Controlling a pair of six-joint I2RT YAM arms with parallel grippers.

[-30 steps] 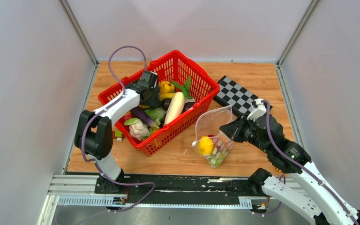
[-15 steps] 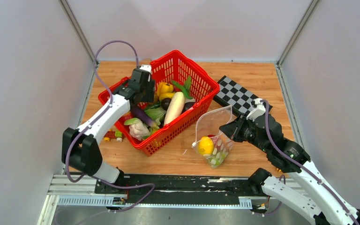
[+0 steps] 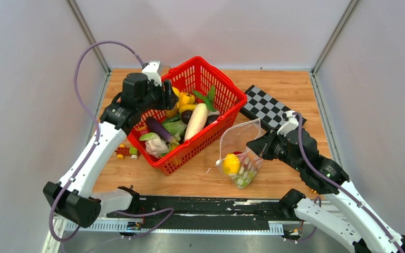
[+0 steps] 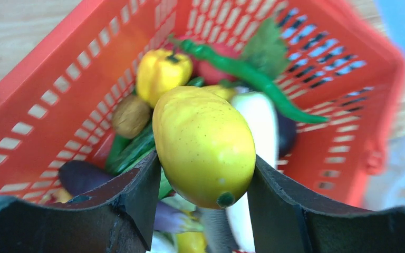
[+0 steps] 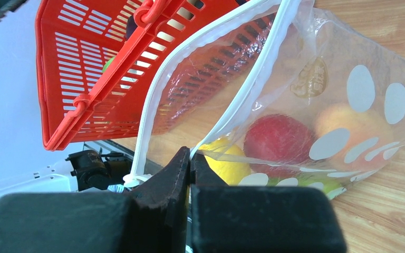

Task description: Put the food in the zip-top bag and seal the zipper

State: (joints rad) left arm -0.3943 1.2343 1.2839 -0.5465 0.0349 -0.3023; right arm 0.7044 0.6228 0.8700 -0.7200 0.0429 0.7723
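My left gripper (image 4: 204, 163) is shut on a yellow oval toy fruit (image 4: 203, 142) and holds it over the red basket (image 4: 58, 79). Seen from the top camera, this gripper (image 3: 167, 99) hangs above the basket's left half. More food lies in the basket: a yellow pepper (image 4: 161, 74), a green chilli (image 4: 253, 79), a white radish (image 3: 196, 120) and a purple aubergine (image 3: 160, 129). The dotted zip-top bag (image 3: 241, 141) stands open to the basket's right, with a yellow fruit (image 3: 231, 163) and a red fruit (image 5: 277, 139) inside. My right gripper (image 5: 191, 155) is shut on the bag's zipper (image 5: 253, 79) and keeps the mouth raised.
A black-and-white checkerboard (image 3: 266, 108) lies behind the bag at the back right. Small toy blocks (image 3: 126, 152) sit on the wood left of the basket. The basket's near rim (image 3: 190, 153) is close to the bag.
My left gripper closed on the yellow fruit and pulled up from the basket's pile with it. The left arm swung outward. The right arm and bag stayed still.
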